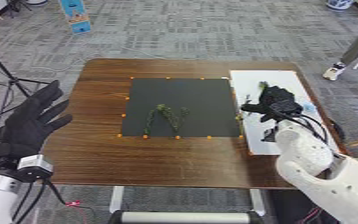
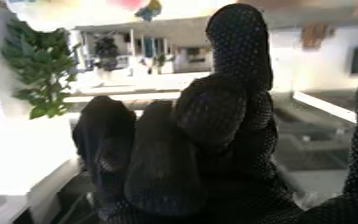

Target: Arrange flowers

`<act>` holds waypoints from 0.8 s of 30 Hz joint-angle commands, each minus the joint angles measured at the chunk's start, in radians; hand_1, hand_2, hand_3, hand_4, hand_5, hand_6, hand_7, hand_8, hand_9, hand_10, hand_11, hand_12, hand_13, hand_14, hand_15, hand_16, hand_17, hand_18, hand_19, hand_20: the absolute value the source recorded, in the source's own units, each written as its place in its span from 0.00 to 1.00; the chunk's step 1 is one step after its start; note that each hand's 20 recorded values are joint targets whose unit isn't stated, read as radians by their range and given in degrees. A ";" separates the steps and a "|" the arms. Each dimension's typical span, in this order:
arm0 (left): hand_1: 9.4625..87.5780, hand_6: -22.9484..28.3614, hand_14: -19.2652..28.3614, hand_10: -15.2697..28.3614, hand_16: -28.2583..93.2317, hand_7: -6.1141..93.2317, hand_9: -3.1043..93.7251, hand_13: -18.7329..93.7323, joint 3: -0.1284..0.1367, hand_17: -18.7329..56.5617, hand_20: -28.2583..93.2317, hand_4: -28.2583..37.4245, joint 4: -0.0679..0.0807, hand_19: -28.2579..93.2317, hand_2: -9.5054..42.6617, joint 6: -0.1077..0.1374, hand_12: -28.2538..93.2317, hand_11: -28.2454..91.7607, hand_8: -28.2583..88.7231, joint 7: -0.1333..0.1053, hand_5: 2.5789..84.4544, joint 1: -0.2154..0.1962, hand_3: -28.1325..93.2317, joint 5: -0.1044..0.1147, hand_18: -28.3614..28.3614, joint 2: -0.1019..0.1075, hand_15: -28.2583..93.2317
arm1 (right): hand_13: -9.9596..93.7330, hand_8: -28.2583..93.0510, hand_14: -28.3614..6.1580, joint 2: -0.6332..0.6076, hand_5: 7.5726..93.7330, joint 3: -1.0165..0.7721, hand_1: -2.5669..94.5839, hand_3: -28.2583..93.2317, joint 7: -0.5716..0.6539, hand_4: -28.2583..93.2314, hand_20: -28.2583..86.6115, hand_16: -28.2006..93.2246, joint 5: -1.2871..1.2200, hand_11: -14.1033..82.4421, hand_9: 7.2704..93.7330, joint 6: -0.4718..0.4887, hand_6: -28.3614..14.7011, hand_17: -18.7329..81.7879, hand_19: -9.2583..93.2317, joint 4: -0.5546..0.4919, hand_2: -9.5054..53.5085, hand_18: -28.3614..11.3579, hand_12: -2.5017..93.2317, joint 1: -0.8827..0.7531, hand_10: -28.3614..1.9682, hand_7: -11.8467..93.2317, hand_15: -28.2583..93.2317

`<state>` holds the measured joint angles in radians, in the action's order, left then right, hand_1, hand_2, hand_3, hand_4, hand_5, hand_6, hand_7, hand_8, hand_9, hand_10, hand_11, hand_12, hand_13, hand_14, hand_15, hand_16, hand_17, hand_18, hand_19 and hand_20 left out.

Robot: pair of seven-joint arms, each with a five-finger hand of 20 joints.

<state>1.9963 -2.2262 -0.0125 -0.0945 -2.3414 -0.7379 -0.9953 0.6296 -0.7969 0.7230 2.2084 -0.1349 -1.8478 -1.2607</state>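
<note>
Standing on carpet (image 1: 202,30): brown table (image 1: 87,150), left hand (image 1: 26,127) spread, right hand (image 1: 282,103) in unclear pose.

Grn sprigs (image 1: 164,108) splayed on blk mat (image 1: 198,92), others (image 1: 262,85) on wht board (image 1: 282,76)

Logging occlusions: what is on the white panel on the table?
A green sprig shows just beyond the right robot hand, and a pale blue patch to its right. The hand and forearm cover part of the white panel; anything beneath cannot be seen.

Green stems (image 1: 163,108), black mat (image 1: 193,92)
</note>
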 commanded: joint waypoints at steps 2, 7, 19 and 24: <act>0.19 0.47 0.68 0.53 0.27 0.21 0.21 0.30 0.005 0.08 0.28 0.00 -0.010 0.55 0.00 0.011 0.41 0.33 0.17 0.000 0.24 -0.013 0.75 0.008 0.93 -0.007 0.31 | 0.91 0.12 0.58 0.097 0.90 0.172 0.26 0.70 0.044 0.00 0.91 0.54 -0.059 0.74 0.96 0.167 0.66 0.76 1.00 0.143 0.03 0.16 0.35 0.223 0.63 0.54 0.91; 0.19 0.47 0.68 0.53 0.27 0.21 0.21 0.30 0.001 0.08 0.28 0.00 -0.007 0.55 0.00 0.007 0.41 0.33 0.17 0.003 0.24 -0.006 0.74 0.006 0.93 -0.005 0.31 | 0.91 0.12 0.59 0.127 0.91 0.292 0.23 0.73 0.046 0.00 0.91 0.54 -0.078 0.74 0.97 0.204 0.66 0.77 1.00 0.224 0.04 0.16 0.36 0.327 0.62 0.53 0.91; 0.19 0.47 0.68 0.53 0.27 0.21 0.21 0.30 0.005 0.08 0.28 0.00 -0.011 0.55 0.01 0.012 0.40 0.33 0.17 0.000 0.24 -0.013 0.74 0.011 0.93 -0.003 0.31 | 0.88 0.26 0.61 0.128 0.82 0.283 0.34 0.86 0.029 0.05 0.90 0.55 -0.124 0.74 0.91 0.375 0.66 0.74 1.00 0.199 0.00 0.18 0.37 0.333 0.60 0.52 0.91; 0.19 0.47 0.68 0.53 0.27 0.21 0.21 0.30 0.001 0.08 0.28 0.00 -0.008 0.55 0.02 0.013 0.40 0.33 0.17 0.002 0.24 -0.008 0.75 0.009 0.93 -0.004 0.31 | 0.88 0.39 0.61 0.133 0.79 0.256 0.48 0.85 0.013 0.10 0.89 0.55 -0.121 0.75 0.90 0.370 0.66 0.73 1.00 0.193 0.00 0.19 0.38 0.303 0.60 0.53 0.91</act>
<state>1.9963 -2.2276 -0.0090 -0.0938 -2.3446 -0.7354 -0.9946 0.7561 -0.5362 0.7489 2.0879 0.2637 -1.6421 -0.9195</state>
